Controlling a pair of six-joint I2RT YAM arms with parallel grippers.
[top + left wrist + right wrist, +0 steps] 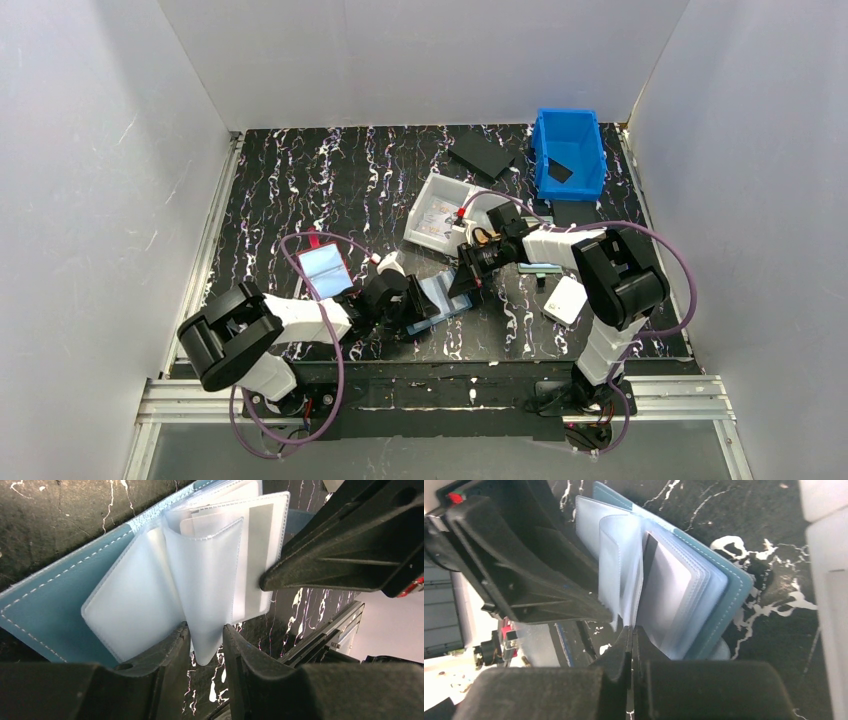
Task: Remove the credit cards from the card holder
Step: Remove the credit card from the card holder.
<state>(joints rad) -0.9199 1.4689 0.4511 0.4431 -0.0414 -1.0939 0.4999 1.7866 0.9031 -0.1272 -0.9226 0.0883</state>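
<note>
**A:** Since the flat light-blue bifold card holder (443,297) sits near the middle of the black white-veined table (300,180), toward the near edge, we get both arms meeting right over it. It lies open with its clear plastic pockets (135,605) fanned up.

**B:** Yep, we see that too. On the left wrist view the left gripper (206,635) has its two black fingers (165,655) a little apart, and one clear pocket leaf (202,580) hangs down into the gap. Whether they actually pinch it, we can't tell.

**A:** And the right gripper (631,630)? We see its fingers pressed together, just a hairline between them, tips right at the edge of the fanned pockets. If something thin is caught in there, we can't make it out.

**B:** Same. We do spot one pale greyish credit card (671,587) with a dark stripe tucked inside one of the pockets.

**A:** Printed credit cards (436,217) lie in the shallow white plastic tray (455,190) just on the far side of the holder.

**B:** Other stuff we see: a red-edged holder with a pale blue face (323,265) to the left of it, a blue plastic bin (570,150) in the far right corner, a flat black sheet (485,153) on the far side near the bin, and a flat white rectangle (565,298) to the right, beside the right arm.
</note>
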